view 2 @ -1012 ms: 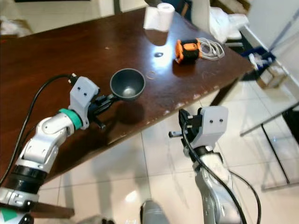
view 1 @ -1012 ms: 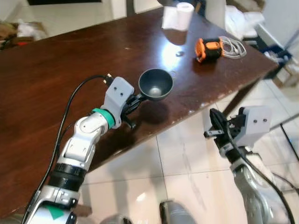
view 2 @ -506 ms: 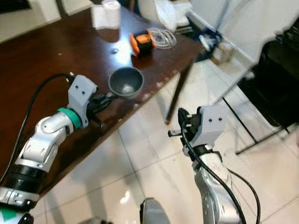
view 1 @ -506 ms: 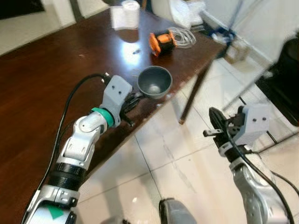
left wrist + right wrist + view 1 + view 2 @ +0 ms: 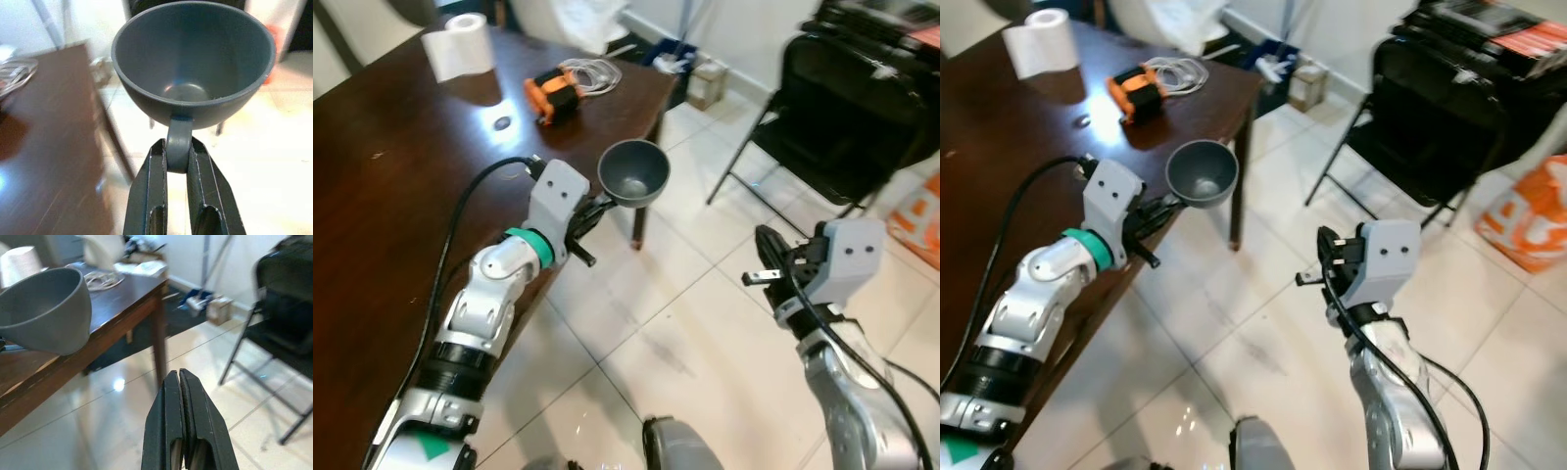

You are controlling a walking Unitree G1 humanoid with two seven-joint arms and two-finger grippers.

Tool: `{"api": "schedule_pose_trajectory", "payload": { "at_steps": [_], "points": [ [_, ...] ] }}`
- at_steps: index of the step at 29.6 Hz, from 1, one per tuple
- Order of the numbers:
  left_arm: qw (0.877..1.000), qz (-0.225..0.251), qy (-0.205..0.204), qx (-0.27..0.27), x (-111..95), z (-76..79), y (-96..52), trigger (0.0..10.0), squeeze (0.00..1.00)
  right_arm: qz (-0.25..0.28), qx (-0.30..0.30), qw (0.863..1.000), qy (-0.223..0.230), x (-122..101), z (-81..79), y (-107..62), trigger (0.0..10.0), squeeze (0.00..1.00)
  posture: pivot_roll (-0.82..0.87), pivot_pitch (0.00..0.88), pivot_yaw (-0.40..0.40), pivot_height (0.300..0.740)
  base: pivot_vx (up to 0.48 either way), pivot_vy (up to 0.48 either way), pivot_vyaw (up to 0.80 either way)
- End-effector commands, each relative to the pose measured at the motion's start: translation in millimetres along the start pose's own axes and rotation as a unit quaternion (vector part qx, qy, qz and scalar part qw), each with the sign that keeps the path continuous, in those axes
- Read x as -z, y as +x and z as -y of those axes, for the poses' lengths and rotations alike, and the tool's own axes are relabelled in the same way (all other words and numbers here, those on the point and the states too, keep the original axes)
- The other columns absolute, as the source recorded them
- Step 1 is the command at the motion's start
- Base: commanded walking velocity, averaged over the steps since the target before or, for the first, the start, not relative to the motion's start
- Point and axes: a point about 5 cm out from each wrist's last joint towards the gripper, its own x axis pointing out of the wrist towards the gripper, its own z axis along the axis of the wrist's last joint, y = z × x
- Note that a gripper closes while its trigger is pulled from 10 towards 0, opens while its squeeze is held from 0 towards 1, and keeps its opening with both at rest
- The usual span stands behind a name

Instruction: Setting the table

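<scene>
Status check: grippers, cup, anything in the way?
Left gripper shut on grey cup handle, cup upright past table corner. Right gripper shut, empty. Black folding chair ahead on the right.

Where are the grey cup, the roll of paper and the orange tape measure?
grey cup (image 5: pixel 633 173): left eye view, inside of the bowl.
roll of paper (image 5: pixel 459 46): left eye view, side of the roll.
orange tape measure (image 5: pixel 1132 94): right eye view, top of its case.

Cup: dark grey, plain.
Table: dark brown, glossy.
Paper roll: white.
Tape measure: orange and black.
Cord: white.
Chair: black.
Floor: pale cream tiles, grey joints.
Bag: orange.
</scene>
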Motion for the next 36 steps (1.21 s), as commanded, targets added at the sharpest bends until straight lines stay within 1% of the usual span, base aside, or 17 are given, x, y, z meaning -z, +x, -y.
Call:
{"api": "schedule_pose_trajectory", "payload": {
  "at_steps": [1, 36],
  "points": [
    [1.0, -0.011, 0.001, -0.004, 5.5, -2.3, -3.1, 10.0, 0.0, -0.011, 0.0, 1.0, 0.007, 5.0, -0.8, -2.2, 10.0, 0.0, -0.07, 0.022, 0.075, 0.74, 0.0, 0.0, -0.8],
    [1.0, -0.011, 0.004, -0.002, 6.5, -1.8, -1.2, 10.0, 0.0, -0.011, -0.002, 1.0, 0.003, 5.0, 0.5, -1.5, 10.0, 0.0, -0.07, 0.004, 0.078, 0.74, 0.0, 0.0, -0.8]
  ]
}}
